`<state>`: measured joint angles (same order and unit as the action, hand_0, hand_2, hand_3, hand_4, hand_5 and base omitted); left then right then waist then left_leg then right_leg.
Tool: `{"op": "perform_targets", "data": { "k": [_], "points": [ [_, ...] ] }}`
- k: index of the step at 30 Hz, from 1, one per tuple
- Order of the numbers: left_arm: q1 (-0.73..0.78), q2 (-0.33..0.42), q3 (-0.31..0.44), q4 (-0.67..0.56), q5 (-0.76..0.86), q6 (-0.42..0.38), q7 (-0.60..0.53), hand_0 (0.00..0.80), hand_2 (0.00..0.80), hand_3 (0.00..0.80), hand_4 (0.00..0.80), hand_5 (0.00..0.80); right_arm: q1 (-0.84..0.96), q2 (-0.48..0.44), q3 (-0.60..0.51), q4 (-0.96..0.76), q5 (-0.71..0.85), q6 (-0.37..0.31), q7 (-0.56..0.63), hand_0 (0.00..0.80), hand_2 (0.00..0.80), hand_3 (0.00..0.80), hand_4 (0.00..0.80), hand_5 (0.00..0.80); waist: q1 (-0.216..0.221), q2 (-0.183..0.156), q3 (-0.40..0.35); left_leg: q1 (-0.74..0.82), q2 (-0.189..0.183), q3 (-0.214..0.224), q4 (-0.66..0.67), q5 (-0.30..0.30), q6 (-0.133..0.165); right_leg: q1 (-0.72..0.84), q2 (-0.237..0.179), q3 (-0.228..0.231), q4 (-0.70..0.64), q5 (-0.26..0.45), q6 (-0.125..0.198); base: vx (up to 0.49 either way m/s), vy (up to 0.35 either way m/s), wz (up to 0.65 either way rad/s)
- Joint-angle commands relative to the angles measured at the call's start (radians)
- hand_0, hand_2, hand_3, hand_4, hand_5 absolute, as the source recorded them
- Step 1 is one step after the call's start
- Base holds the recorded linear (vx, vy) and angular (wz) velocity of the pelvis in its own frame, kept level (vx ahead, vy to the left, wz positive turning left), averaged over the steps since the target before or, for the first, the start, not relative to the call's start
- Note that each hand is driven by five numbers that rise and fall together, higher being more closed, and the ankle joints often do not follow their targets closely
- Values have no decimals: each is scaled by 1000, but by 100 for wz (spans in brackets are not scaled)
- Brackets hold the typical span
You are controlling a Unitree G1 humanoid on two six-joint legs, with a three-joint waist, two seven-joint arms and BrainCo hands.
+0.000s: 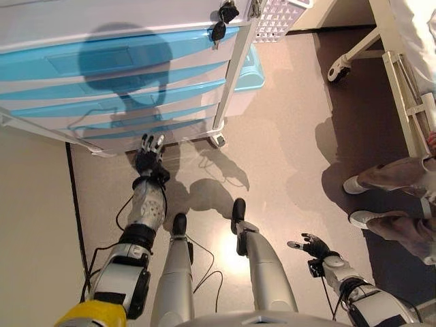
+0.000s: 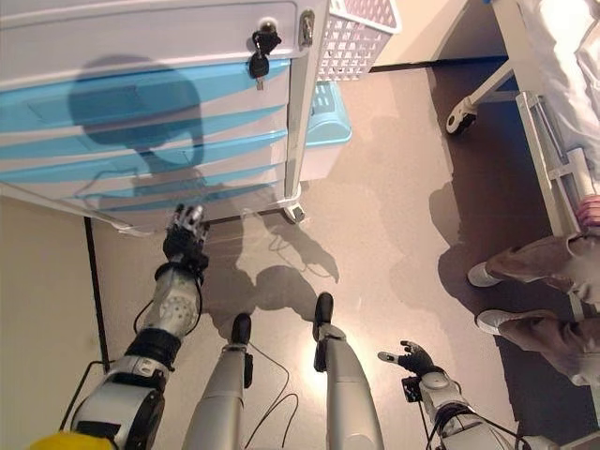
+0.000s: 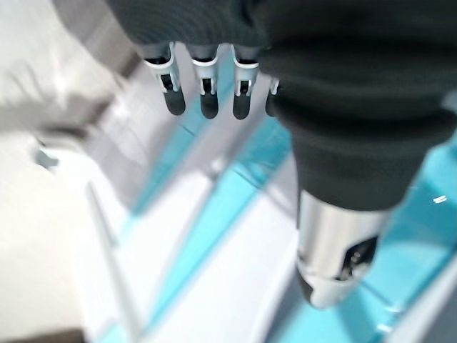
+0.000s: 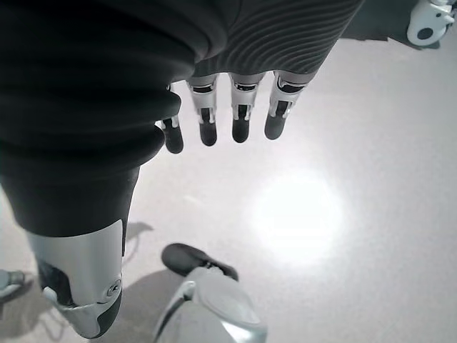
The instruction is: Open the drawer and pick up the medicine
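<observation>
- While every blue drawer front reads shut, the drawer cabinet (image 1: 116, 68) is the biggest item here: a white wheeled unit with a stack of blue-fronted drawers, standing just ahead of the robot. It rolls on a caster (image 1: 217, 140), so I judge a hard tug could drag the whole unit instead of sliding a drawer out.
- A drawer front (image 1: 102, 65) looks like rigid, smooth plastic with a shallow recessed panel; that recess or the front's lower lip is probably the best place to hook fingertips. Expect a light, stiff and rather slippery pull.
- Off to the right, a person's legs (image 1: 395, 204) stand beside a white frame, well apart from the cabinet.
- Reaching low toward the bottom drawers, the left hand (image 1: 147, 158) has straight, spread fingers and holds nothing; whether it touches the cabinet I cannot tell.
- Hanging near the floor, the right hand (image 1: 310, 245) is relaxed and empty.
- A bunch of keys (image 1: 223, 20) dangles from the lock at the cabinet's upper corner.
- No medicine is visible anywhere; presumably it sits inside a closed drawer, likely small and light.
</observation>
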<state>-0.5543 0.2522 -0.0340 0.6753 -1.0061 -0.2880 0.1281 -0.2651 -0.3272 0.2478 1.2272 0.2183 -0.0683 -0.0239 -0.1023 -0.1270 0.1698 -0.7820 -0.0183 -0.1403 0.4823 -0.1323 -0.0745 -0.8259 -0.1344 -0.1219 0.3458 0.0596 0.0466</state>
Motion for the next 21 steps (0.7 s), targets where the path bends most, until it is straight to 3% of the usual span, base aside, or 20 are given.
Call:
{"op": "perform_targets", "data": {
  "k": [1,10,21],
  "points": [
    [-8,26,49,-90,-34,-73,-7,0,0,0,0,0,43,-27,31,12,31,-13,-8,0,0,0,0,0,-8,9,-25,-49,-37,-5,-103,116,47,11,6,-38,62,-77,40,0,0,0],
    [-45,26,84,-230,-132,-145,-23,0,0,0,0,0,41,-20,44,11,25,-19,8,0,0,0,0,0,-8,6,-26,-55,-40,-3,-118,116,51,2,10,-34,47,-75,40,0,0,0],
    [-37,39,86,-302,-150,-165,-46,0,0,0,0,0,40,-23,45,14,17,-22,22,0,0,0,0,0,-6,11,-30,-62,-42,-4,-123,117,54,-5,8,-31,42,-68,43,0,0,0]
  ]
}}
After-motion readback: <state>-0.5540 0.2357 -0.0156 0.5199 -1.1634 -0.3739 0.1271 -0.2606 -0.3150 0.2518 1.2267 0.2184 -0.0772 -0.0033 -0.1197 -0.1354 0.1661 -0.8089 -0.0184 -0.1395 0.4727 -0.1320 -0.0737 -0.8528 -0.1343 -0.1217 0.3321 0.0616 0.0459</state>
